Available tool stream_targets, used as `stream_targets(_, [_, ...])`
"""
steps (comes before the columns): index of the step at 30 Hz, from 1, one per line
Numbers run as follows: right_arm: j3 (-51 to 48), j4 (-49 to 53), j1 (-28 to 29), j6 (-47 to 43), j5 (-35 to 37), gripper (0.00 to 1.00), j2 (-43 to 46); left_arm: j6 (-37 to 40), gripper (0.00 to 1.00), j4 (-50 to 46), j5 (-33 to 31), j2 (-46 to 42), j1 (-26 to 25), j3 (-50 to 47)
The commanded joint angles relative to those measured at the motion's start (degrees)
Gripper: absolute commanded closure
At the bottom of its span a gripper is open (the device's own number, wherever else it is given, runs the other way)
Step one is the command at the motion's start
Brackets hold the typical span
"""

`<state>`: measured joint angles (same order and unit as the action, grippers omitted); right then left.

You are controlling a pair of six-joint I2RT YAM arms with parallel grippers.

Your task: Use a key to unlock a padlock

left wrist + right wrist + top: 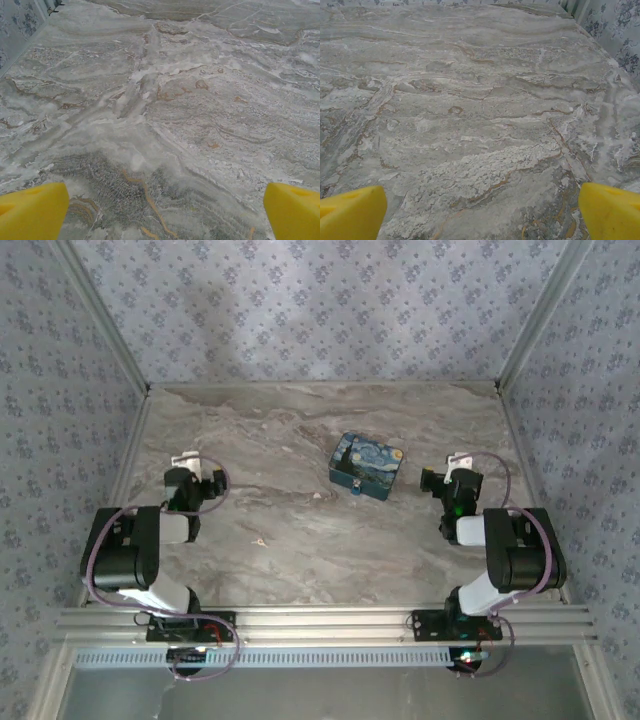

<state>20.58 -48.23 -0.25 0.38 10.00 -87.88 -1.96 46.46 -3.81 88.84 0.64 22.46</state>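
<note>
1. Top external view: marble-patterned table [300, 430], enclosed by floral-print panels [300, 310].
2. Left gripper [165, 212] and right gripper [480, 212]: I see each pair of yellow fingertips [32, 210] spread wide above bare table, holding nothing.
3. Blue box [367, 464], printed with a swirling starry night, lying right of centre.
4. Padlock [357, 486]: a tiny pale speck touching the box's near face; I cannot make out its shackle.

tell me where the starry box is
In the top view the blue starry box sits on the table right of centre, just left of the right claw.
</note>
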Motion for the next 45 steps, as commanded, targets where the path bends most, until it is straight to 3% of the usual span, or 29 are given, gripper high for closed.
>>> stream_targets(1, [0.7, -1.0, -0.2, -0.3, -0.2, 0.00, 0.5, 0.6, 0.00, 0.0, 1.1, -0.8, 0.1, 1.4])
stream_targets(22, [0.5, -1.6, -0.1, -0.2, 0.3, 0.00, 0.7, 0.6, 0.00, 0.3, 1.0, -0.9, 0.1, 1.3])
stream_targets(23, [1.0, 0.1, 0.2, 0.0, 2.3, 0.00, 2.1, 0.5, 0.00, -1.3, 0.8, -1.9, 0.1, 1.8])
stream_targets(26, [5.2, 13.1, 0.5, 0.8, 4.5, 0.00, 8.5, 0.0, 0.00, -18.3, -1.1, -7.0, -0.1, 9.0])
stream_targets(30, [9.4, 24.4, -0.3, 4.3, 3.1, 0.00, 13.6, -4.0, 0.01, -27.8, 1.3, -11.6, -0.3, 15.5])
stream_targets(32, [11.4, 29.3, -0.7, 10.8, 3.0, 0.00, 15.7, -9.4, 0.00, -32.2, 5.5, -11.8, -0.3, 19.6])
stream_targets(34, [14.4, 39.5, -2.3, 26.1, 2.6, 0.00, 17.2, -19.0, 0.00, -38.3, 10.1, -10.0, 0.0, 25.0])
stream_targets(35, [16.2, 44.3, -3.8, 33.2, -0.4, 0.00, 17.0, -23.0, 0.00, -40.9, 14.3, -8.1, 0.3, 28.0])
stream_targets(36, [16.9, 43.0, -6.5, 33.0, -8.3, 0.00, 15.8, -25.3, 0.00, -42.3, 19.2, -5.8, 0.4, 30.8])
stream_targets(39, [20.4, 43.4, -8.6, 34.1, -19.5, 0.00, 11.9, -30.4, 0.01, -46.9, 27.7, 1.4, -1.4, 38.8])
stream_targets(45, [25.6, 47.5, -7.4, 35.2, -31.0, 0.11, 5.4, -29.1, 0.08, -50.7, 26.8, 11.6, -13.5, 49.0])
